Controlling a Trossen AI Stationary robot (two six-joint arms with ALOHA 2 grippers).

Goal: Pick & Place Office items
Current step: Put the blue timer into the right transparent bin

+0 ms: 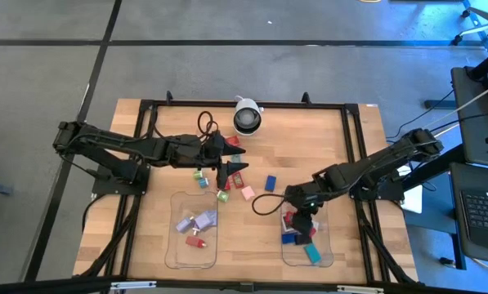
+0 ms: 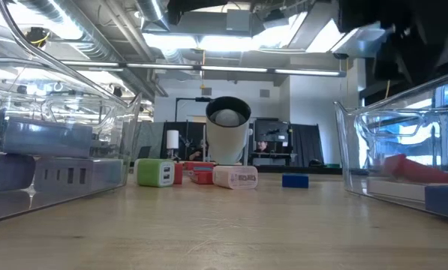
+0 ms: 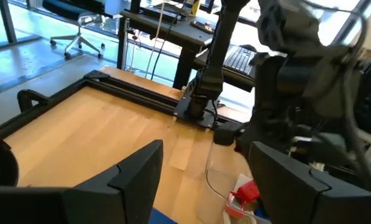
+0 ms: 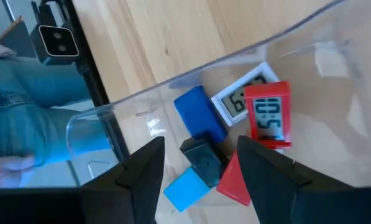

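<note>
The left hand [image 1: 230, 173] hovers over the middle of the bench [image 1: 145, 131], fingers spread with nothing between them; loose office items lie about it — a green block [image 1: 200, 174], a red piece [image 1: 233, 140] near the camera dome [image 1: 246, 118], a pink block [image 1: 247, 193], a blue block [image 1: 270, 183] further right; the left clear tray [image 1: 175, 245] below holds lilac pieces [image 1: 196, 221] and a small red one [image 1: 195, 241]; the right hand [image 4: 197, 163] hangs over the right clear tray [image 1: 332, 245], fingers parted and gripping nothing; beneath them lie a dark blue block [image 4: 199, 112], a black block [image 4: 202, 159], a light blue block [image 4: 186, 188], a white clock [image 4: 238, 99] and a red clock [image 4: 268, 116] — all inside that tray.
</note>
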